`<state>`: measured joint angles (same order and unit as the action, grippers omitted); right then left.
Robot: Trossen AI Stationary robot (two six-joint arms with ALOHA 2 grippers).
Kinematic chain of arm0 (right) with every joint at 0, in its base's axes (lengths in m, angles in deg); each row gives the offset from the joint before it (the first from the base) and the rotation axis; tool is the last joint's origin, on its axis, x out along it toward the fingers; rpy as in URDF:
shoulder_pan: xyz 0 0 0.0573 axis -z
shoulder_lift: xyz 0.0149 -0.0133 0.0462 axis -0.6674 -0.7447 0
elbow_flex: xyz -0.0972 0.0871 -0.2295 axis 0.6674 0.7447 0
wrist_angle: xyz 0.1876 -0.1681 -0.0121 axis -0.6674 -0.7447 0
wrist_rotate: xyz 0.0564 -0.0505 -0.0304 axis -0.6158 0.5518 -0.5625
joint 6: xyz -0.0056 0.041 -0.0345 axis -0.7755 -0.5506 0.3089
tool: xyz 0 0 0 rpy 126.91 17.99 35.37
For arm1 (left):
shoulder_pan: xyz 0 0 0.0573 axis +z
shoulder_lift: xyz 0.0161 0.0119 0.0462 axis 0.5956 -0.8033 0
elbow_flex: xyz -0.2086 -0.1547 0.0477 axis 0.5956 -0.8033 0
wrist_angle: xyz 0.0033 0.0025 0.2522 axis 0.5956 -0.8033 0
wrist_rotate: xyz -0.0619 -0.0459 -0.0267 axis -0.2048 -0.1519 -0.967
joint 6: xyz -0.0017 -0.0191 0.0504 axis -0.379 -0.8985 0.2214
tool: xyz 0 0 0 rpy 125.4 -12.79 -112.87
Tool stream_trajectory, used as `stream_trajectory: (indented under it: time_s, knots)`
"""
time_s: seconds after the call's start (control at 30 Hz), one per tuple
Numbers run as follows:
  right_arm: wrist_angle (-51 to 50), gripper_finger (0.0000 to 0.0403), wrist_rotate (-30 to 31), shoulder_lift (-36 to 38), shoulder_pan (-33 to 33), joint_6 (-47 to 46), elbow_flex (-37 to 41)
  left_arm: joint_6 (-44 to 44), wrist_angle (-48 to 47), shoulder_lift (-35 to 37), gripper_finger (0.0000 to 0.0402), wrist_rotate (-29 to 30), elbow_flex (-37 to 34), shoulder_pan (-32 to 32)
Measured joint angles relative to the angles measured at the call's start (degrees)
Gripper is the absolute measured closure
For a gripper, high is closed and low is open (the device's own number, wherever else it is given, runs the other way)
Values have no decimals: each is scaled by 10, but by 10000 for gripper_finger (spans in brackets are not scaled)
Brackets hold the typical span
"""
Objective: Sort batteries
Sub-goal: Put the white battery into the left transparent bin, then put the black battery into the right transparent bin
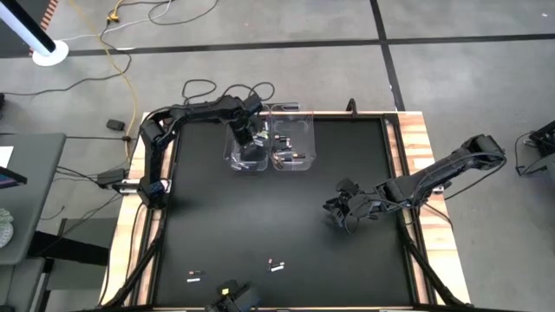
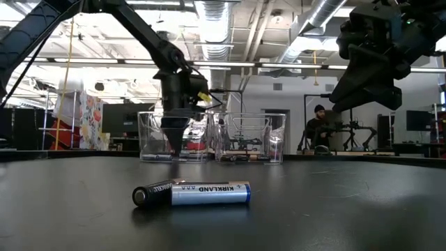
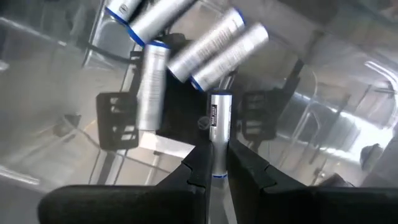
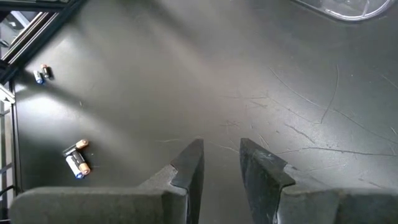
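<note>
Here, over the far edge of the black table, my left gripper reaches down into the left of two clear bins, its fingers pinched tight on a slim silver battery that stands upright between them. Several more silver batteries with blue ends lie loose on the floor of that same bin, just beyond the one I hold. The right-hand bin stands touching its neighbour and has a few small cells at its bottom; I cannot tell their kind from above.

My right gripper hangs above bare tabletop near the table's right edge, fingers parted with nothing between them.

Toward the table's near edge, well apart from both bins, three batteries lie bunched together: a silver one and two dark ones, seen close in the low view. From above, a group of three shows near the middle of the near edge and a small pair farther toward the near left corner.

Beyond the table, a person sits in the room behind the bins.
</note>
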<state>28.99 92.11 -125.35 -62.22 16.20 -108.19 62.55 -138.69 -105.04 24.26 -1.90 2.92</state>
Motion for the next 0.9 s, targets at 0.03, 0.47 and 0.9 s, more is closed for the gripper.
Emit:
stream_trajectory:
  time_s: [0.03,0.47,0.9]
  knots:
    - [0,281,0,0,0,0,0,-3,7,0,372,0,-6,0]
    - [0,281,0,0,0,0,0,-16,19,0,297,0,-17,1]
    - [0,281,0,0,0,0,0,-56,-47,99,266,5,-1,1]
